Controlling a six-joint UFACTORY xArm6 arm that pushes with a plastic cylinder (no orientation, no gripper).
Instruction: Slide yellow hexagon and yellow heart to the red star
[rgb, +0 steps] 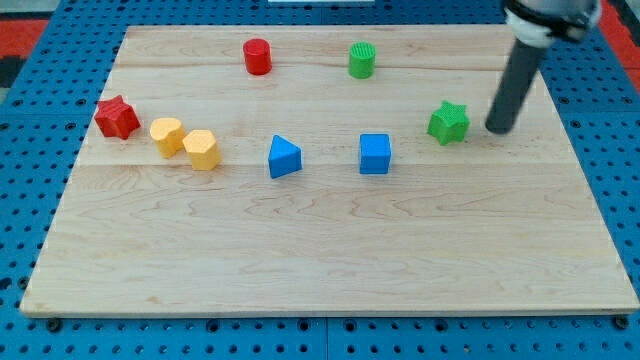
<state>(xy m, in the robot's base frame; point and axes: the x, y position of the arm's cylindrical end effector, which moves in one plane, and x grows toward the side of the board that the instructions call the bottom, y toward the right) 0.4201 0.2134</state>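
Landmark: we place everything from the red star (117, 117), near the table's (330, 270) left edge.
Yellow heart (166, 135): just right of the star, close but apart.
Yellow hexagon (201, 149): touching the heart's far side from the star.
My tip (499, 129): far right of the star, just beyond the green star (448, 122).
Hand: we see none, only a rod, so no open or closed state.
Others: blue triangle (284, 157) and blue cube (375, 153) in between.

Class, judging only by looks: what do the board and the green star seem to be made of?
Board: probably wood, pale and matte; grain lines and plank seams show.
Green star: likely plastic; uniform saturated colour, matte. The picture cannot confirm it.
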